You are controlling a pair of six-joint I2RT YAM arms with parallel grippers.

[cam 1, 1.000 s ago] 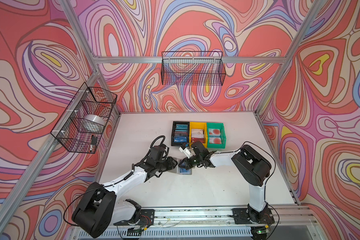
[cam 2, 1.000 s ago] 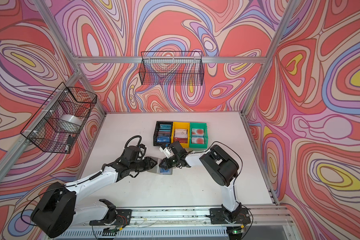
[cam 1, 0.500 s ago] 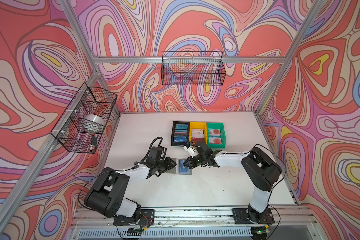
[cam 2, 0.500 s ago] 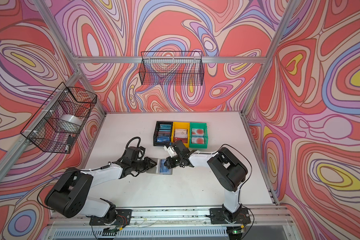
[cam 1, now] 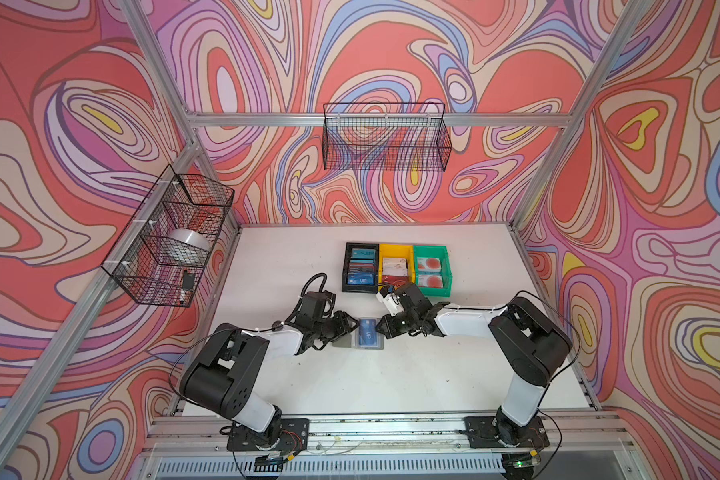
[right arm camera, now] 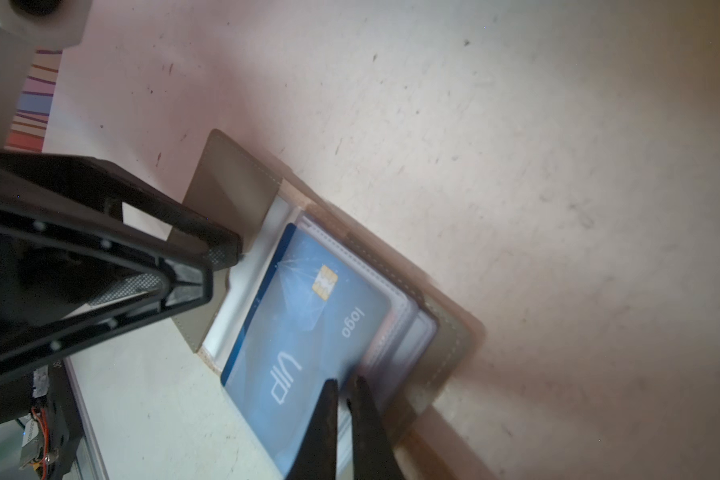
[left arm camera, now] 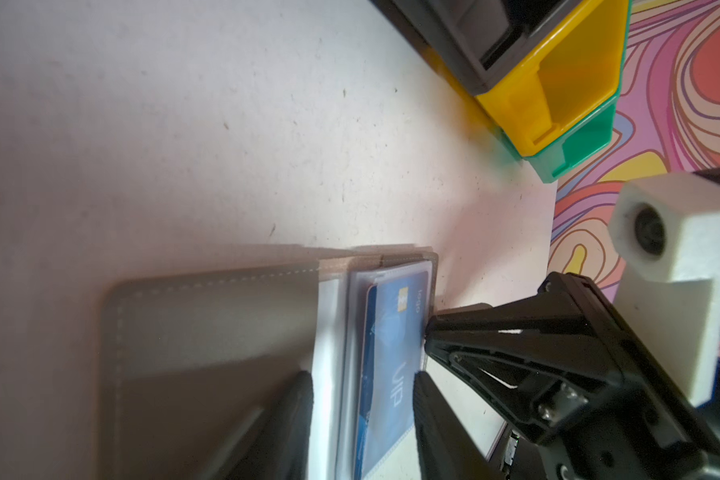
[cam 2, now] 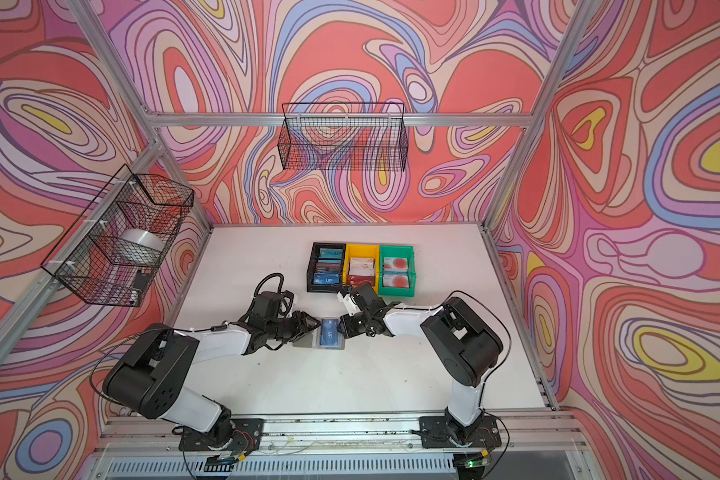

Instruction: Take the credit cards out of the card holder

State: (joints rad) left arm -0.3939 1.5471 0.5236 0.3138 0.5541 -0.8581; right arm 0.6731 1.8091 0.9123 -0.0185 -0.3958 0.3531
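My right claw [right arm camera: 345, 384] was almost shut at the thin, slippery blue card [right arm camera: 308, 324], by its outer edge, the best spot. Gripping? I couldn't tell.

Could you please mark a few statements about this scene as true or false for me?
1. The card holder lies open on the table between the left gripper and the right gripper. True.
2. The card showing in it is dark red. False: it is a blue card marked VIP.
3. The middle bin of the row is red. False: the yellow bin stands there, between the black bin and the green bin.
4. The left gripper's fingers stand apart. True.
5. The green bin holds pale cards with red blotches. True.
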